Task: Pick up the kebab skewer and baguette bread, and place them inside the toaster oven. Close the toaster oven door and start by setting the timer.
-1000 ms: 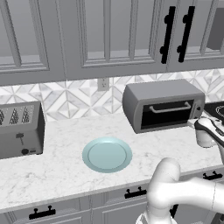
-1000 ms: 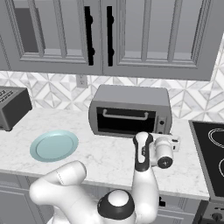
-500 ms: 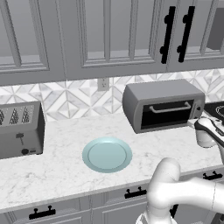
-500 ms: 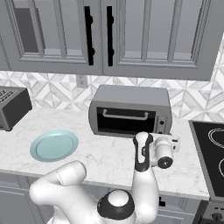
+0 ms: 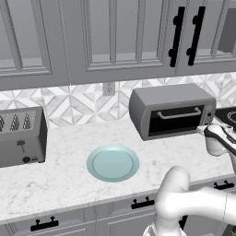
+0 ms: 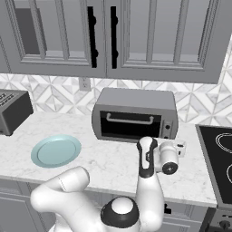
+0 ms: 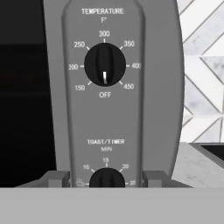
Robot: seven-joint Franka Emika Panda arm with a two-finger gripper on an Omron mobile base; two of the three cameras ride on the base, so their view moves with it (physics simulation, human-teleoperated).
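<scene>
Starting at the left, the slotted toaster [image 5: 20, 136] is sitting idle on the desk [image 5: 64, 175], and the blue plate [image 5: 113, 162] beside it is carrying nothing. Moving right, the toaster oven [image 5: 171, 109] is standing against the backsplash with the toaster oven door [image 6: 130, 124] looking shut, its bar handle level; the kebab skewer and baguette bread are presumably behind that dark glass, though I cannot confirm it. Right again, and the gripper [image 7: 107, 180] is facing the knob panel [image 7: 109, 87], lined up on the timer [image 7: 107, 178]. In the hand view the fingers [image 7: 56, 178] are standing either side of the knob; whether they are pressing on it I cannot tell. To do this well, they should be closing squarely on the knob, staying centred, then the wrist rolling clockwise through the minute marks. The temperature dial [image 7: 104, 64] above is pointing to OFF.
</scene>
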